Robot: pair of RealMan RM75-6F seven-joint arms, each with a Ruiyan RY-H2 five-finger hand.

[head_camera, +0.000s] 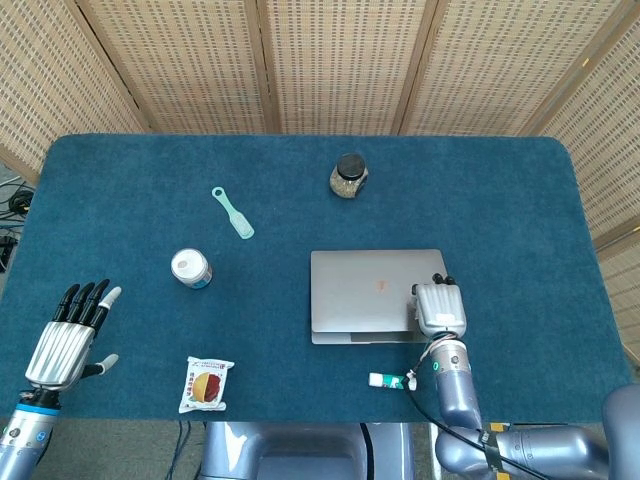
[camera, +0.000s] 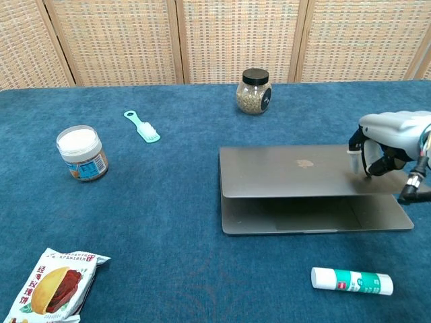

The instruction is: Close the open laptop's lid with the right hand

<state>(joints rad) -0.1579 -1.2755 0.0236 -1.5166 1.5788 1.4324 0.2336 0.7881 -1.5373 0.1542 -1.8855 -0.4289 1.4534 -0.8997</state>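
Blue table point(head_camera: 150, 180); right hand point(camera: 389, 138) hides laptop lid's point(camera: 296, 171) right corner.

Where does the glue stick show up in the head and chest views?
Head view: glue stick near the bottom edge, right of centre, partly behind the right arm's cable.
Chest view: glue stick lower right, fully visible.
Shared landmark: the laptop, just beyond it.

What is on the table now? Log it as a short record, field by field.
laptop: lid nearly shut, a gap left at the front edge
right hand: pressing on the lid's right side
left hand: fingers spread, holding nothing
glue stick: lying in front of the laptop
glass jar: behind the laptop
also present: white tub, green brush, snack packet
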